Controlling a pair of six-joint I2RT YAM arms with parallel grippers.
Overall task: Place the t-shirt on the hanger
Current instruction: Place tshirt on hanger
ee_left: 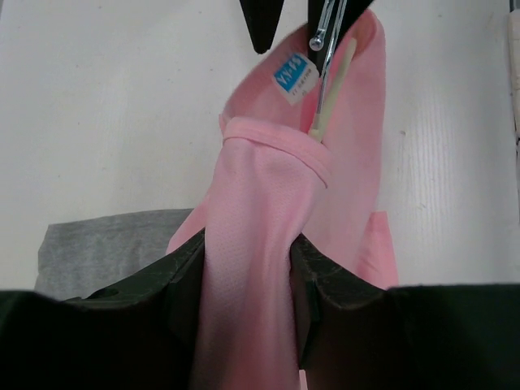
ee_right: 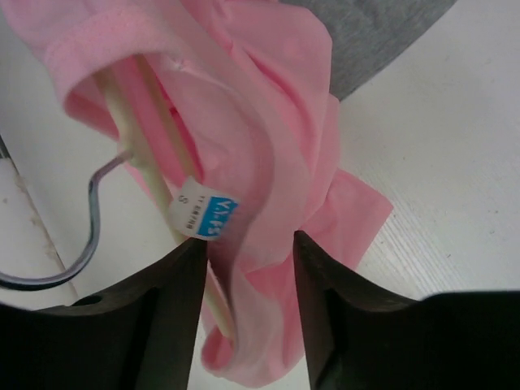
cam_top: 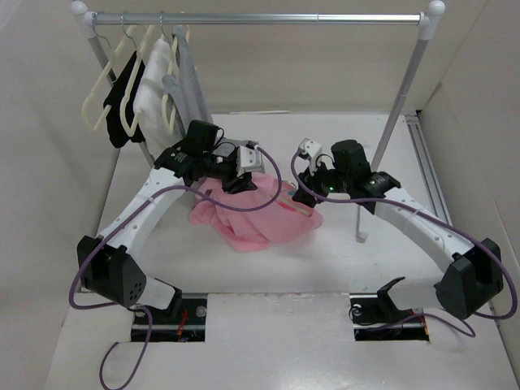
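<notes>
With the t-shirt (cam_top: 256, 213) heaped at the middle of the tabletop (cam_top: 325, 268), the left pincer (ee_left: 248, 256) pinching its neck band and the right pincer (ee_right: 248, 256) astride the collar and one arm of the hanger (ee_right: 134, 134) (clamped or not, I cannot tell), best keep the neck stretched open while sliding that arm into a shoulder.

The left arm (cam_top: 138, 203) and right arm (cam_top: 422, 223) each comprise white link shells, black joint housings, a black base block, an externally routed purple cable (cam_top: 73, 292), a white wrist camera module (cam_top: 250, 157) and matte black fingers (ee_left: 179, 292).
</notes>
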